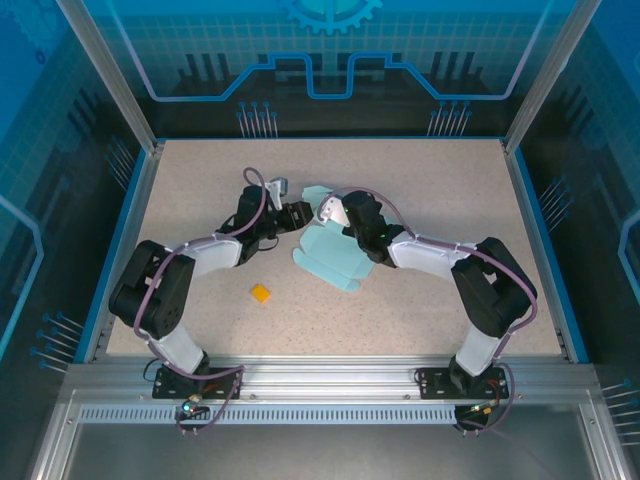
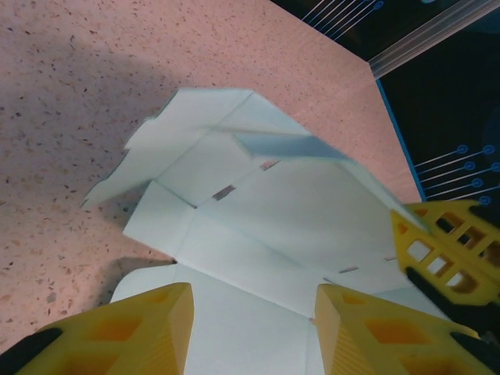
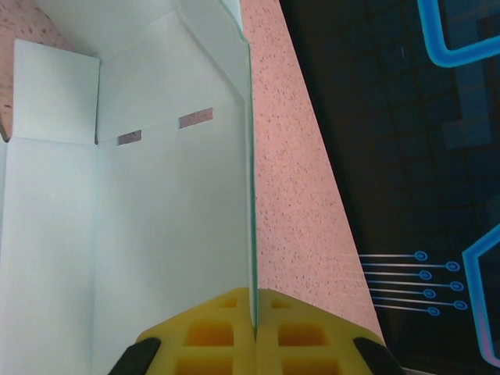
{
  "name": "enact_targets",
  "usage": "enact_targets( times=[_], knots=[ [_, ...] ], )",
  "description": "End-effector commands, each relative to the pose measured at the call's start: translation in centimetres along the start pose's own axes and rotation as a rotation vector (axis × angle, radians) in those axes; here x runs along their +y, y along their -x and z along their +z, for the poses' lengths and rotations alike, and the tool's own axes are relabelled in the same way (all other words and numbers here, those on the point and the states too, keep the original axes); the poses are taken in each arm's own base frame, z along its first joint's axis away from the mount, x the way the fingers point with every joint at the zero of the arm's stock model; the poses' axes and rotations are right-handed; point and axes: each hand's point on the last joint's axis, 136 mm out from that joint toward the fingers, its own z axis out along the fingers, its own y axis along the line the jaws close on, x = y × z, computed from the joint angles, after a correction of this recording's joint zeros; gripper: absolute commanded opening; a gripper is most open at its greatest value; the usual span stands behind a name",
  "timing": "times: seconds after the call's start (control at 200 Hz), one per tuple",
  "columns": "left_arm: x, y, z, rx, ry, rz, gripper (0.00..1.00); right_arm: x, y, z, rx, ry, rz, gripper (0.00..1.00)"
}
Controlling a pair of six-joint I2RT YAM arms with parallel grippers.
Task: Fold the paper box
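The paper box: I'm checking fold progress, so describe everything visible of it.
The paper box is pale blue thin card, a die-cut sheet with creases, flaps and small slots. It lies on the table, partly folded: one panel stands raised, its edge pinched by the shut right tool. The open left tool straddles a near panel; contact is unclear.

- No words, numbers or brand marks can be read in any of the views.
- What appears to be a blue gear emblem (image 1: 331, 12) is drawn on the back panel (image 1: 330, 60), cut off by the top edge.
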Motion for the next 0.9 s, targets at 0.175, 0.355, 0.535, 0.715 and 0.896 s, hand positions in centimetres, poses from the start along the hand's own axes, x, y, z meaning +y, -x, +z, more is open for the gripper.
enact_targets(
  times=[0.175,0.355,0.535,0.715,0.896],
  knots=[
    [-1.7,2.3,0.6,0.035,-0.028,-0.037,0.49,-0.3,0.2,-0.4,-0.058,0.056,0.043,0.00],
    [-2.1,2.9,2.2,0.068,-0.039,-0.021,0.50,-0.1,0.0,-0.3,-0.062,0.074,0.049,0.00],
    [-2.4,3.1,3.9,0.101,-0.069,-0.014,0.50,0.1,0.0,-0.2,-0.064,0.083,0.053,0.00],
    [-3.0,2.2,4.9,0.147,-0.099,-0.015,0.45,-0.1,0.0,-0.3,-0.063,0.083,0.064,0.00],
    [-4.2,0.8,5.6,0.182,-0.138,-0.060,0.44,-0.5,0.1,-0.2,-0.064,0.074,0.085,0.00]
  ],
)
